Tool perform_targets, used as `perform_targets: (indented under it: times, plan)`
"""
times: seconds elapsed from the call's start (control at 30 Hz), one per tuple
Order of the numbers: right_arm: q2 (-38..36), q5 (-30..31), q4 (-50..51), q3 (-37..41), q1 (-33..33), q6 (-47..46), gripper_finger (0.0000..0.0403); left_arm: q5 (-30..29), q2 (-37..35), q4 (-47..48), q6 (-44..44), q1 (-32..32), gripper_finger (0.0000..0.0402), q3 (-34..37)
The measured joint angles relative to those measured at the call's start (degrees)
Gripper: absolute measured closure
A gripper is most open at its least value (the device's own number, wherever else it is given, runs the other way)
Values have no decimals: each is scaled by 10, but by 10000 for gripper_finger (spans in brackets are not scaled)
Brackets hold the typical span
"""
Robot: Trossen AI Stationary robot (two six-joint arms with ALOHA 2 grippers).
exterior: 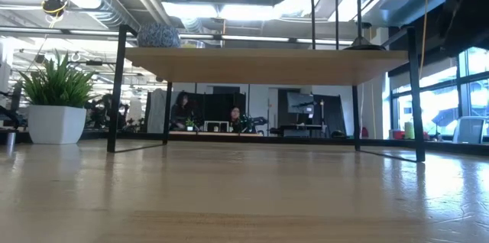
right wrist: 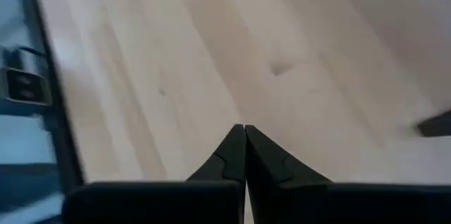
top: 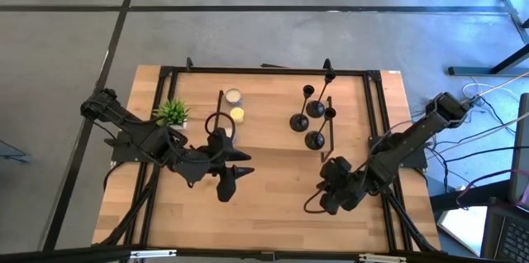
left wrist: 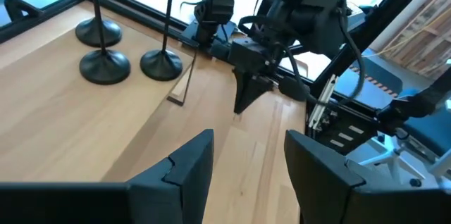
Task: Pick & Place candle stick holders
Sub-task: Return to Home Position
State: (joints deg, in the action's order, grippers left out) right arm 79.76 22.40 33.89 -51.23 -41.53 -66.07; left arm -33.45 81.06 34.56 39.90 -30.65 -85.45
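Three slim black candle stick holders point(top: 314, 122) stand by their round bases point(left wrist: 106, 65) on the right end of the wooden shelf point(top: 273, 135). Their thin stems point(exterior: 336, 6) rise above the shelf top in the low view. My left gripper point(top: 235, 177) hangs open over the table's near middle, its fingers point(left wrist: 190, 168) pointing toward the right arm, with nothing between them. My right gripper point(top: 329, 200) is shut and slants down over bare wood near the table's near right, in front of the holders. It is also seen in the left wrist view point(left wrist: 243, 101) and its own point(right wrist: 244, 139).
A white candle point(top: 233, 96) and a yellow candle point(top: 237, 114) sit on the shelf's left part. A small green plant in a white pot point(exterior: 53, 105) stands at the left. The shelf's black legs point(exterior: 118, 90) and the black frame point(top: 376, 106) edge the work area.
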Motion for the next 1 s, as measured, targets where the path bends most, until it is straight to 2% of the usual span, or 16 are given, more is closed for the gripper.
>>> perform_targets:
  times: [0.1, 0.27, 0.4, 0.67, 1.0]
  plan:
    - [-27, 27, -24, 37, -16, -43, 402, 0, 0, 0, 1, 0, 231, 0]
    - [-97, 91, 32, 90, -52, -154, 403, 0, 0, 0, 7, 0, 231, 0]
    - [-152, 175, 47, 123, -78, -230, 403, -2, 0, 0, 5, 3, 231, 0]
    - [-172, 272, 55, 148, -83, -325, 403, -2, 0, -4, 4, 22, 231, 0]
    - [-172, 276, 59, 150, -75, -328, 403, 0, 0, -5, -2, 39, 231, 0]
